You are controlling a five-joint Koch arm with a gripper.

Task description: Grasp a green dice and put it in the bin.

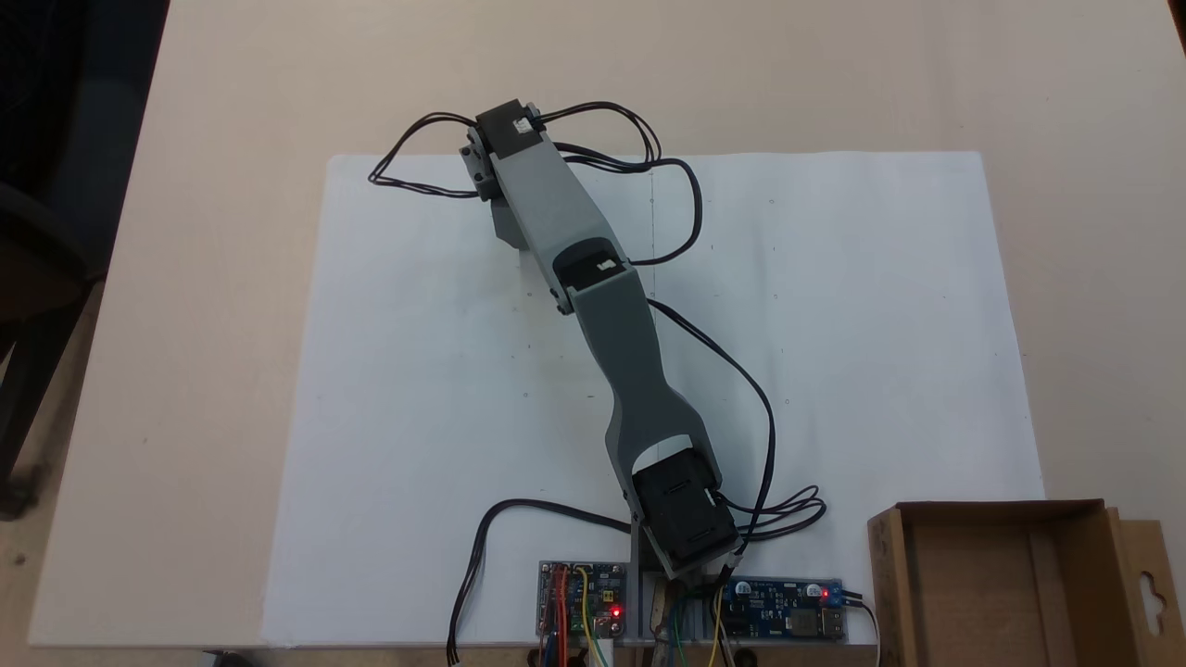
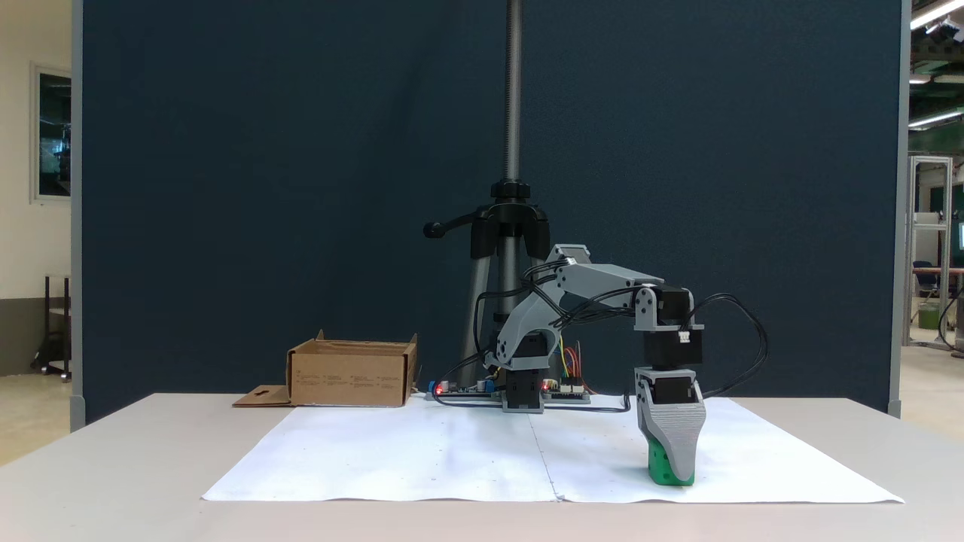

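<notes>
Down at the far end of its reach, the gripper [image 2: 672, 476] stands pointing straight at the paper sheet [image 2: 422, 452], and the green dice [image 2: 663, 470] shows at its very tip, sitting low against the sheet. From the side-on fixed view the grey jaw covers much of the dice, with green peeking out at the left and along the bottom. The jaws line up one behind the other here, so I cannot tell whether they are clamped on the dice or merely standing around it.

In the fixed view from above, the arm [image 1: 593, 306] stretches diagonally across the sheet from its base near the bottom edge up toward the upper left, and its own wrist hides the tip and whatever lies under it. Black cables loop off both sides of the wrist.

The bin [image 2: 350, 373] sits well apart from the dice, on the opposite corner of the sheet; from above it lies at the bottom right corner [image 1: 1001, 574], open-topped, its hanger-hole flap folded out flat. Circuit boards [image 1: 584, 602] with red lights glow beside the arm's base. A tripod [image 2: 510, 226] stands behind, against a dark blue partition.
</notes>
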